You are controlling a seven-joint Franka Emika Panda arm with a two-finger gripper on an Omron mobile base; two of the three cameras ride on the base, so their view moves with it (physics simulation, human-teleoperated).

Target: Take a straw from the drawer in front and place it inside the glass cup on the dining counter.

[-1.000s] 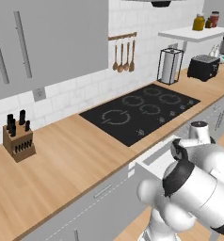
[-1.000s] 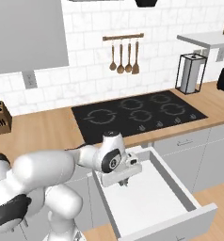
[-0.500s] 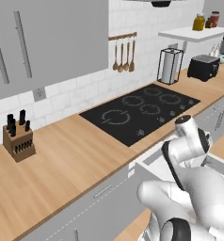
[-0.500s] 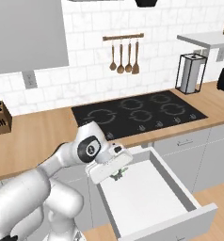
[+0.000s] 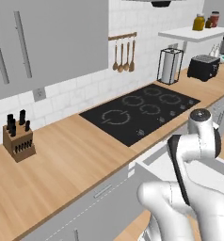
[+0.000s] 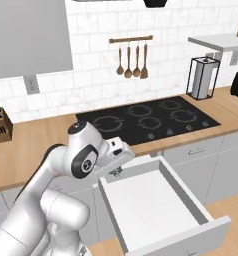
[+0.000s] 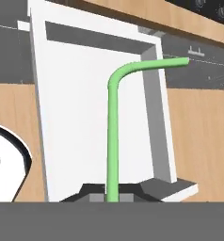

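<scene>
Your hand point(image 7: 112, 197) is clamped on the straw point(image 7: 114, 136) at the bottom centre of the hand view. The green straw runs straight up the frame from between the fingertips, then bends toward the upper right. Behind it lies the open drawer point(image 7: 76, 108), white inside. In the right base view, your hand point(image 6: 116, 172) sits at frame centre over the back left corner of the drawer point(image 6: 156, 200), which juts out under the wooden surface point(image 6: 36, 140) carrying the black cooktop point(image 6: 148, 120).

Black cooktop point(image 5: 141, 111) – knife block point(image 5: 19, 140) far left
</scene>
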